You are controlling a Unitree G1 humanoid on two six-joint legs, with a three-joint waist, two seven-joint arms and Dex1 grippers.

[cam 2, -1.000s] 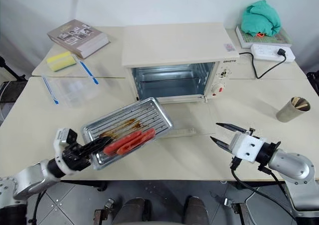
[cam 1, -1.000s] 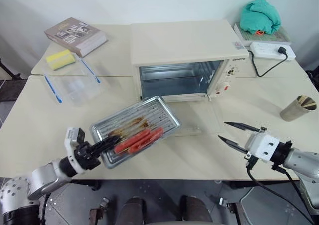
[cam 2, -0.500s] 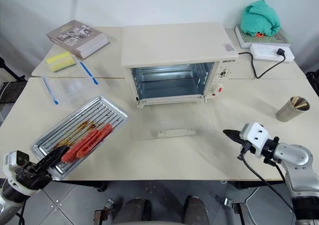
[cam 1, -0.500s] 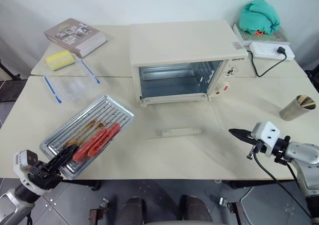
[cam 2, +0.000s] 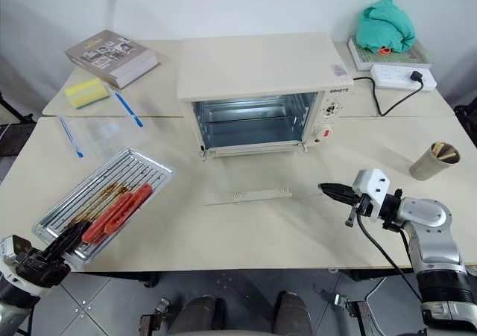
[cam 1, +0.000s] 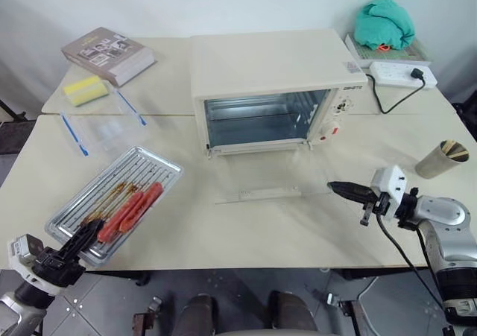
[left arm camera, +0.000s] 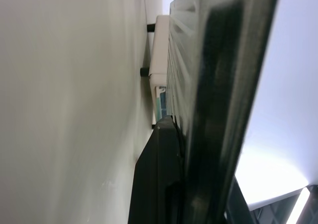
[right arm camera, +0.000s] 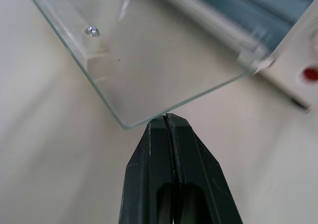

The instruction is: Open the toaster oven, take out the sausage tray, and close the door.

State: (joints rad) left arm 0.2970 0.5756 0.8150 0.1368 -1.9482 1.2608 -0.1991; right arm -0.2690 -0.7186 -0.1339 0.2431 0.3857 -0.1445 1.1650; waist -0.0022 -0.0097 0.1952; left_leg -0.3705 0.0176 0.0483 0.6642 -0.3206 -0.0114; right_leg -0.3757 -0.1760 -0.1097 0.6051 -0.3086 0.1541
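Note:
The cream-white toaster oven (cam 1: pixel 268 79) stands mid-table with its cavity exposed. Its glass door (cam 1: pixel 272 173) lies folded down flat, the bar handle (cam 1: pixel 270 194) at its front. The silver sausage tray (cam 1: pixel 115 200), with red sausages (cam 1: pixel 130 208) and brown grease marks, sits low at the table's front left. My left gripper (cam 1: pixel 86 234) is shut on the tray's near corner; in the left wrist view the tray's rim (left arm camera: pixel 218 70) runs between the fingers (left arm camera: pixel 159 184). My right gripper (cam 1: pixel 340 189) is shut, its tips (right arm camera: pixel 166 118) at the door's front right corner (right arm camera: pixel 130 120).
A book (cam 1: pixel 108 53), a yellow sponge (cam 1: pixel 83 90) and a clear blue-edged plastic box (cam 1: pixel 104 131) lie at the back left. At the back right are a green cloth (cam 1: pixel 384 23) and a power strip (cam 1: pixel 399 74). A cup of sticks (cam 1: pixel 445 159) stands at the right.
My left gripper carried the tray away from the oven's front, leftward and down to the table's front-left corner. The right gripper closed, rolled and moved in to the door's corner.

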